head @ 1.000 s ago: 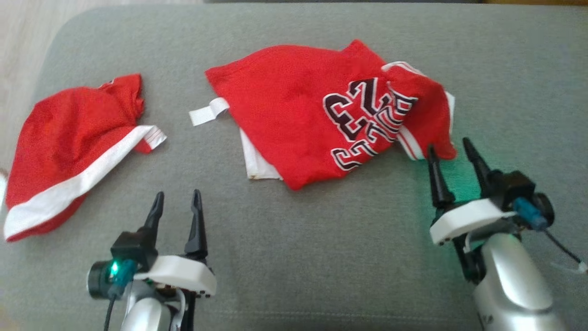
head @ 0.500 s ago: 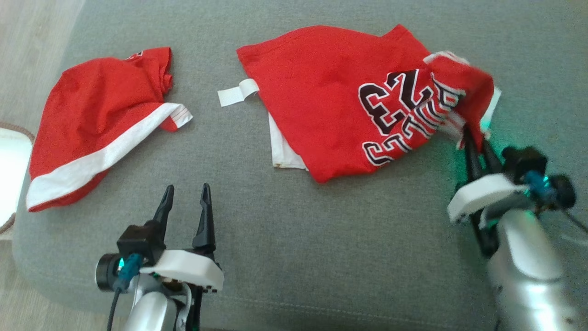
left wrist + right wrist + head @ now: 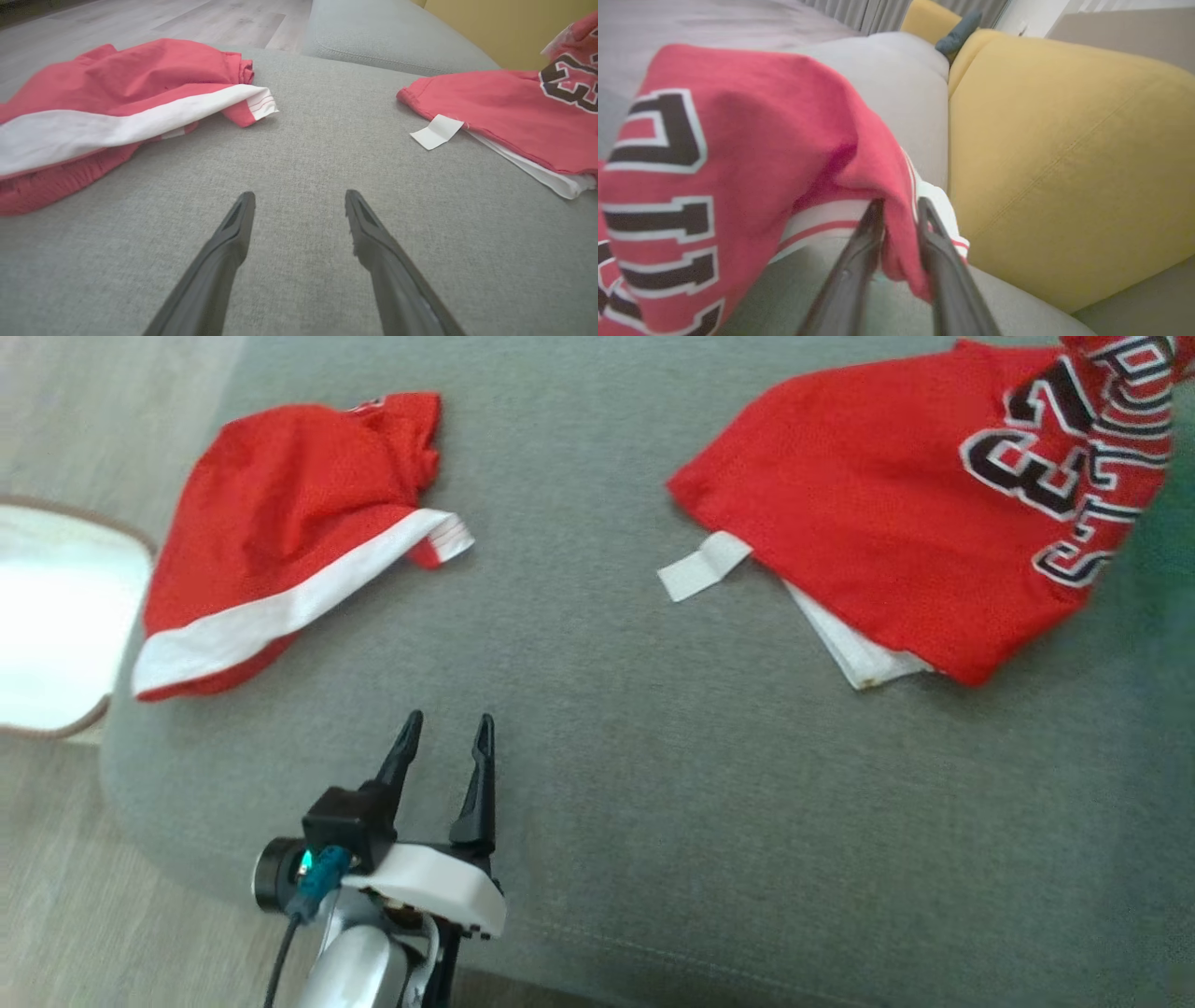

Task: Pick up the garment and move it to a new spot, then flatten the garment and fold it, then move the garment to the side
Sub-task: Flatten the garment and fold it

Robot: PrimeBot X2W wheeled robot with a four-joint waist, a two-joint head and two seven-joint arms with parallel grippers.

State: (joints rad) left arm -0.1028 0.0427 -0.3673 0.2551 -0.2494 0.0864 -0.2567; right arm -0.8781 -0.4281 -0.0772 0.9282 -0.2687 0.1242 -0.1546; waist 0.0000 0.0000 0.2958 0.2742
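The garment (image 3: 868,495) is a red jersey with black and white lettering, lying at the right of the grey couch seat (image 3: 653,803) with its right end lifted. In the right wrist view my right gripper (image 3: 900,205) is shut on a red fold of the garment (image 3: 752,140) near its white striped trim. My left gripper (image 3: 447,723) hovers open over bare cushion near the front edge, holding nothing. From the left wrist my left gripper (image 3: 300,196) points between the garment (image 3: 504,107) and another red piece.
A second red garment with a white band (image 3: 280,523) lies crumpled at the seat's left end. A white tag (image 3: 700,567) sticks out from the jersey. A yellow cushion (image 3: 1064,163) stands just right of the held fold. A pale round object (image 3: 56,616) sits on the floor at left.
My right gripper closed on the jersey's right edge and pulled it rightward, widening the gap to the other red garment. The head camera has also shifted. The left gripper stayed open.
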